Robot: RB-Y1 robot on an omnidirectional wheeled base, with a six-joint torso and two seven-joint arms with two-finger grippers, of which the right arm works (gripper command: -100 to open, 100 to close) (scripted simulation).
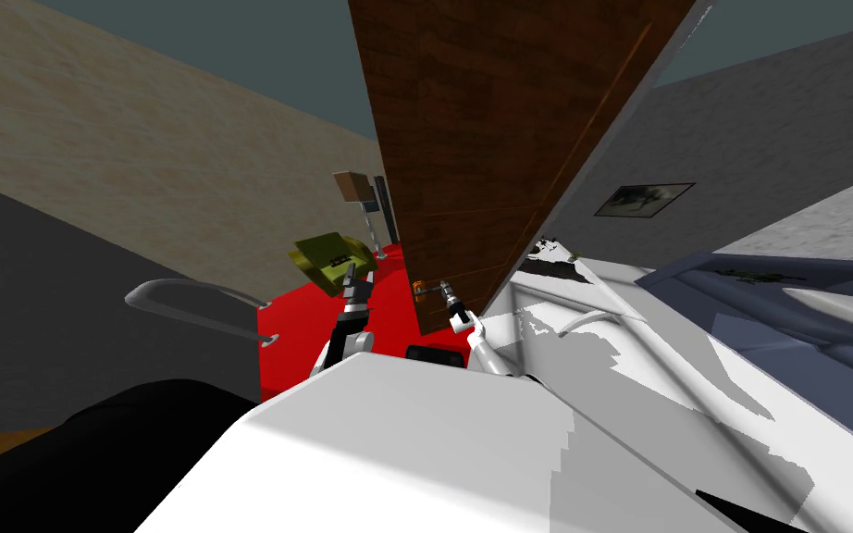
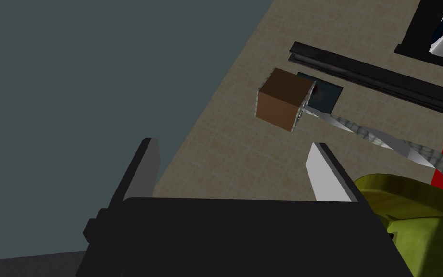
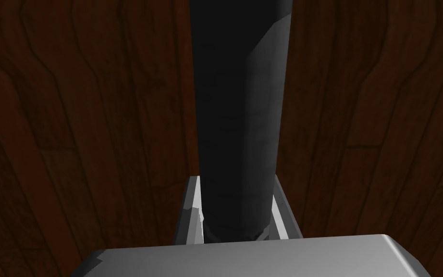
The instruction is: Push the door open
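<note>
A beige tiled surface point(image 1: 138, 139) splayed away under a dark teal-grey plane point(image 1: 230, 37), a bright red floor patch point(image 1: 300, 333) lay beneath an olive-green blocky object point(image 1: 330, 259) near a brown cube on a pale slanted stem point(image 1: 352, 185), and a dark-framed picture point(image 1: 643, 199) hung on a grey wall point(image 1: 767, 139).

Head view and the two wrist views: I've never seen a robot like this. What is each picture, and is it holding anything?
It is a two-armed robot facing a brown wooden door. The wide, tilted picture comes from a camera on its head; the other two look along each hand. The right gripper is shut on the door's dark handle, its fingers pressing both sides. The left gripper hangs open and holds nothing, beside an olive-green thing.
</note>
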